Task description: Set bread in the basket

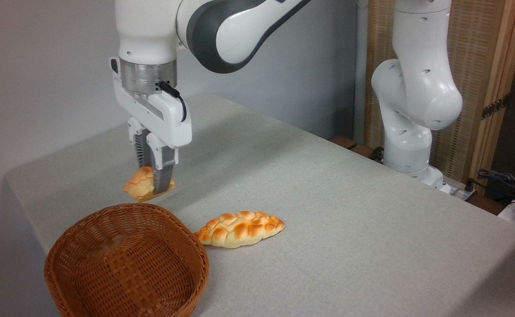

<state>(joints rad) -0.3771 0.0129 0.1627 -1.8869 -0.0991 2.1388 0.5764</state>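
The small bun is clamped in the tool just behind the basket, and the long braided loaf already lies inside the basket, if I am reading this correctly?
Not quite. The camera view shows the braided loaf lying on the table, beside the basket and outside its rim. The basket holds nothing. The rest stands: the small bun is clamped in the tool just behind the basket.

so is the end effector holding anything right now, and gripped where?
Yes. The end effector is shut on the small bun, fingers clamped across its right-hand part, behind the basket. Whether it's clear of the table is unclear.
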